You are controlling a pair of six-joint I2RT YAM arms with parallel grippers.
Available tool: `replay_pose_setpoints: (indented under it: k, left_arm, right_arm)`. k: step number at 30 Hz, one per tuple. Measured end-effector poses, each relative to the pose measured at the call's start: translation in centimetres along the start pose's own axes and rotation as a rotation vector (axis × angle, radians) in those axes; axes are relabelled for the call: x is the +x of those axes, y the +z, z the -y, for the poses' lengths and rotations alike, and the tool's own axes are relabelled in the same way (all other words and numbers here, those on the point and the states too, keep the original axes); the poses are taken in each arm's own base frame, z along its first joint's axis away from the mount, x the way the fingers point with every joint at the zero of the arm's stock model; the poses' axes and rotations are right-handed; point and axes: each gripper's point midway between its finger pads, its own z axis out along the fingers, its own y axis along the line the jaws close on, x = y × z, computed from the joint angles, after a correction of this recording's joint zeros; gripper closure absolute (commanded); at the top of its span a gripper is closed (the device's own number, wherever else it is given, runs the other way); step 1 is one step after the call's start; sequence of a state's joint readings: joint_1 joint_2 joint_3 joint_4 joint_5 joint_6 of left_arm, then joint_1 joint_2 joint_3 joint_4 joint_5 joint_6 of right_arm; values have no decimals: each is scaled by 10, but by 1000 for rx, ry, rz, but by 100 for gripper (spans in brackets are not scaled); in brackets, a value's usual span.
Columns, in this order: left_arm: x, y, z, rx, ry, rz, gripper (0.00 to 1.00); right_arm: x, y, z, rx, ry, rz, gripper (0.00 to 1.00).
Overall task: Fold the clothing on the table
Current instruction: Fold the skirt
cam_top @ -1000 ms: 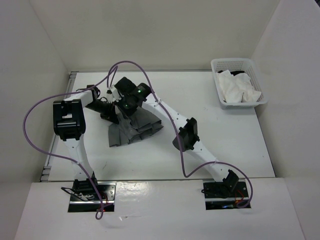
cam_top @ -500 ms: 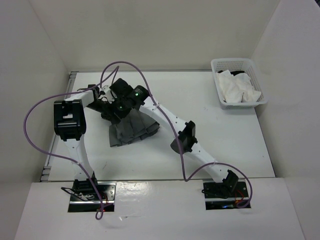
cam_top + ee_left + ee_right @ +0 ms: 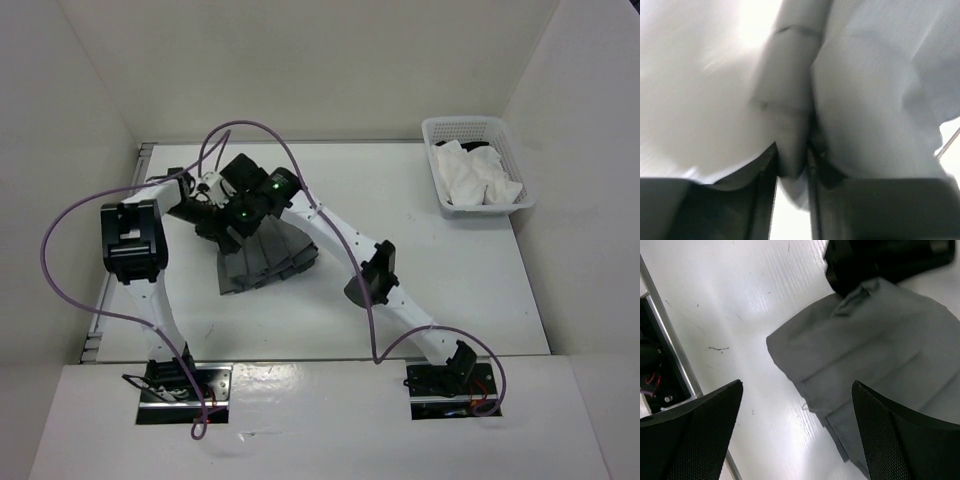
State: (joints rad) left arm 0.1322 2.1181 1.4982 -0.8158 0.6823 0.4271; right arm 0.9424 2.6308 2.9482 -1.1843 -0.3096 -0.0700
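Observation:
The clothing [image 3: 272, 258], a dark grey pleated skirt, lies folded on the white table [image 3: 400, 230] left of centre. Both grippers meet over its far left end. My left gripper [image 3: 205, 198] has its jaws a little apart, and a fold of the grey clothing [image 3: 865, 100] still sits between the fingers [image 3: 765, 200], with white table showing through the gap of the left gripper [image 3: 792, 152]. My right gripper [image 3: 797, 405] hangs wide open well above the clothing [image 3: 875, 350] at its corner, nothing between its fingers. It stands right beside the left one, the right gripper [image 3: 234, 214] partly covering the cloth.
A white lattice basket [image 3: 470, 122] holding white cloths [image 3: 475, 180] stands at the back right. A metal rail [image 3: 670, 340] runs along the table's left edge, close to the skirt. White walls surround the table. Purple cables loop above both arms.
Both grippers were shut on the skirt's end and have opened, the right one wide. The right gripper has shifted slightly left and the skirt has settled flatter on the table.

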Motion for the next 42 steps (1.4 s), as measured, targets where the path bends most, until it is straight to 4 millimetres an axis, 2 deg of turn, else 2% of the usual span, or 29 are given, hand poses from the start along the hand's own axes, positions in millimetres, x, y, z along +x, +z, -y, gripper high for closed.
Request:
replay_pose_setpoints:
  k: [2, 4, 5, 9, 11, 13, 14, 16, 19, 22, 25, 27, 30, 35, 38, 42]
  left_arm:
    - [3, -17, -11, -27, -20, 22, 50]
    - [7, -44, -24, -68, -40, 58, 42]
    - [10, -64, -33, -102, -59, 86, 34]
    - [19, -154, -60, -288, -88, 224, 21]
    - [18, -190, -55, -368, -63, 282, 17]
    - [5, -205, -29, -389, 6, 321, 14]
    - [-4, -205, -13, -373, 47, 332, 13]
    - [-21, -192, 23, -284, 142, 338, 13]
    - [-33, -161, 61, -96, 221, 309, 10]
    - [-29, -137, 67, 73, 184, 268, 10]
    - [-20, -114, 55, 187, 109, 242, 10]
    - [-13, -99, 47, 246, 64, 223, 10]
    - [-5, -81, 37, 311, 13, 208, 10]
    - [3, -57, 25, 385, -46, 191, 10]
    - [7, -46, 19, 408, -72, 178, 10]
    - [13, -39, 13, 418, -87, 164, 10]
  right_arm:
    - [-1, -12, 0, 3, -11, -2, 7]
    - [-4, -29, 2, 13, -18, 2, 6]
    - [-6, -40, 4, 20, -18, 4, 6]
    - [-17, -96, 26, 82, -11, 53, 6]
    - [-20, -126, 45, 126, 7, 83, 6]
    - [-18, -155, 68, 173, 35, 105, 6]
    - [-14, -165, 77, 191, 51, 104, 6]
    - [4, -180, 100, 230, 98, 84, 4]
    - [46, -179, 125, 278, 160, 15, 3]
    - [102, -159, 127, 291, 194, -103, 2]
    - [143, -142, 125, 293, 209, -186, 2]
    - [162, -140, 123, 297, 214, -214, 2]
    - [170, -147, 124, 311, 213, -200, 2]
    - [161, -165, 140, 345, 221, -119, 2]
    - [162, -166, 149, 355, 231, -101, 2]
    - [169, -162, 147, 342, 236, -110, 2]
